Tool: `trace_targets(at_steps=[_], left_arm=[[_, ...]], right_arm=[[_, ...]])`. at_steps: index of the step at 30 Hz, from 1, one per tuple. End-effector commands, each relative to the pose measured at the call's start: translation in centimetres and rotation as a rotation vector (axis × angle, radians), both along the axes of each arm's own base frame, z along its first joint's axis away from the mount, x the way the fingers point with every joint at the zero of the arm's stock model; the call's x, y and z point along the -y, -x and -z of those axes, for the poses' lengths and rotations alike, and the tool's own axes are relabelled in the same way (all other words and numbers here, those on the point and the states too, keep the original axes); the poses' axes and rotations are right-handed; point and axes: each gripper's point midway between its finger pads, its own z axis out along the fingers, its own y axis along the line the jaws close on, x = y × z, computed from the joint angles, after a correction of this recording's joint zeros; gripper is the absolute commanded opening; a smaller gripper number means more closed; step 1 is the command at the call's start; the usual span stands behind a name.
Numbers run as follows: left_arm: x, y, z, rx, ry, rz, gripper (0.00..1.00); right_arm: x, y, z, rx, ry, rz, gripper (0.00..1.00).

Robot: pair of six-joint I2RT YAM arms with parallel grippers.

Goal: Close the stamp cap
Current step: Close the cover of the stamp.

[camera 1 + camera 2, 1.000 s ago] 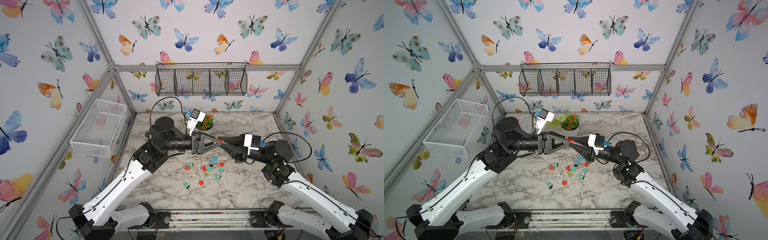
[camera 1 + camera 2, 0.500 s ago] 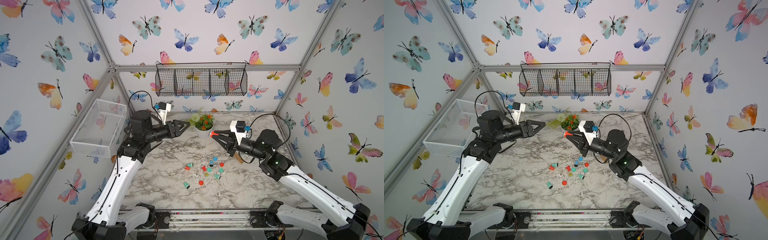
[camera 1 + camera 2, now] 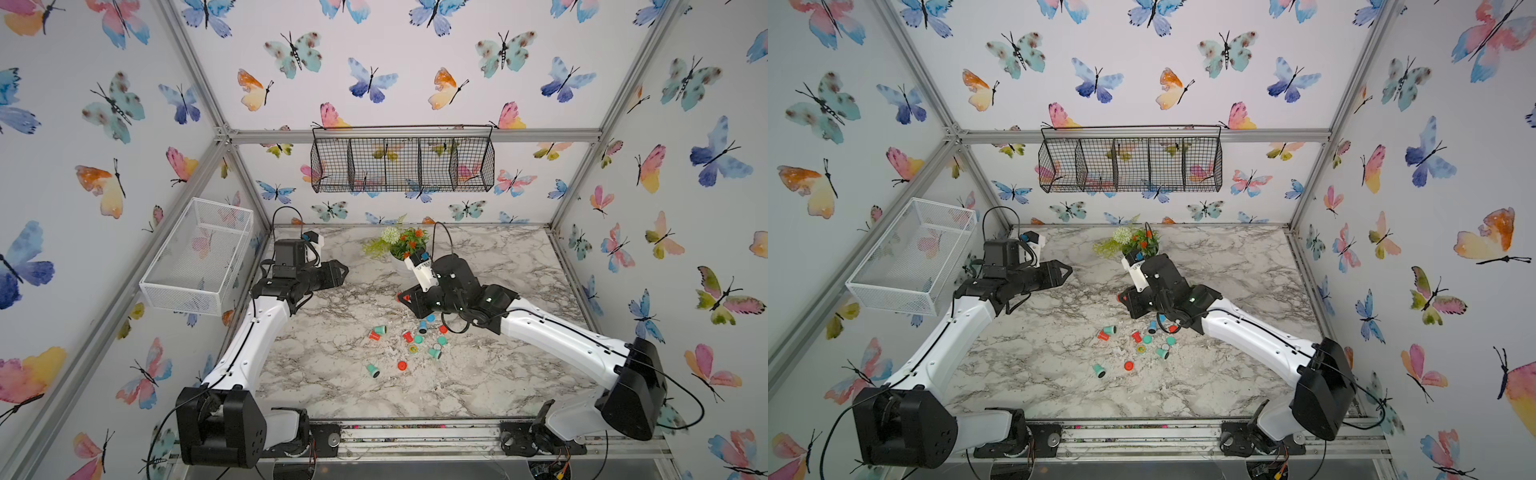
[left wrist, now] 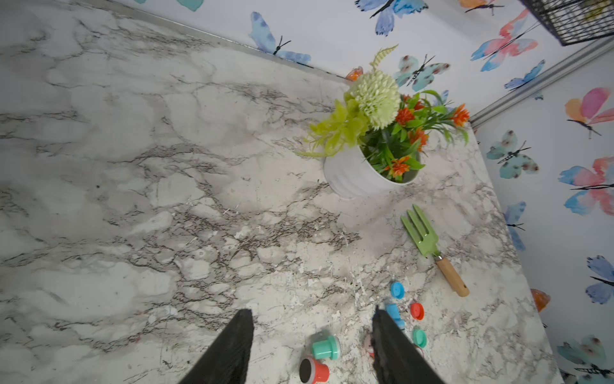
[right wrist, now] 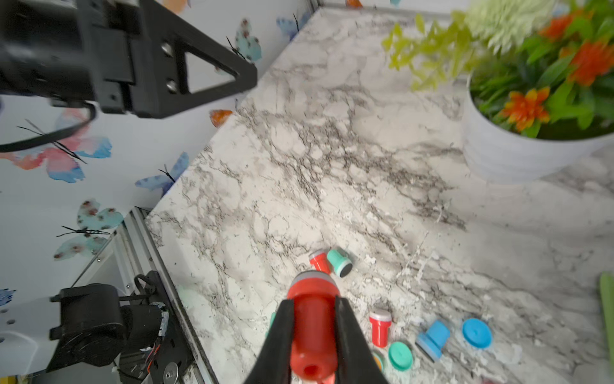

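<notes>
One red stamp [image 5: 312, 332] is pinched by the right gripper [image 5: 314, 301], two more red stamps [image 5: 320, 261] [image 5: 380, 327] are seen near it, and the left gripper [image 4: 311, 311] is held spread.

Our left gripper [image 4: 310, 311] shows two black fingers [image 4: 229, 349] standing well apart over the marble table [image 4: 133, 199]. Between the jaws lie a teal stamp [image 4: 325, 347] and a coral stamp [image 4: 314, 370], just beside each other. Just outside one jaw we see a blue cap [image 4: 397, 290], a red cap [image 4: 417, 311], a teal cap [image 4: 419, 337] and a half-hidden blue stamp [image 4: 393, 312]. Ahead of the jaws lie a green hand fork [image 4: 428, 246] and a white flower pot [image 4: 352, 176].
</notes>
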Motion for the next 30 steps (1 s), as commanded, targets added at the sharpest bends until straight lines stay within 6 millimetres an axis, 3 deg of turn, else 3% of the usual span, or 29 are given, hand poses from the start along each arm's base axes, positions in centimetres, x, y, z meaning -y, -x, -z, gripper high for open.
trace_targets(at_steps=[1, 4, 9, 15, 23, 30], left_arm=[[-1.3, -0.4, 1.7, 0.020, -0.070, -0.043, 0.59], [-2.0, -0.3, 3.6, 0.013, -0.098, -0.079, 0.60], [-2.1, -0.5, 4.0, 0.003, -0.090, -0.091, 0.59], [-2.2, -0.2, 4.6, -0.014, -0.091, -0.094, 0.59], [-2.3, -0.2, 4.6, -0.014, -0.097, -0.098, 0.59], [-2.3, -0.1, 4.8, -0.019, -0.095, -0.096, 0.60]], right_arm=[[1.4, 1.1, 4.8, -0.146, 0.203, 0.081, 0.01], [1.3, 2.3, 8.1, -0.236, 0.310, 0.072, 0.01], [1.1, 4.5, 11.7, -0.317, 0.386, 0.048, 0.01], [1.7, 6.5, 14.3, -0.348, 0.472, 0.062, 0.01], [2.0, 8.9, 16.1, -0.373, 0.543, 0.056, 0.01], [1.9, 9.1, 17.1, -0.364, 0.588, 0.063, 0.01]])
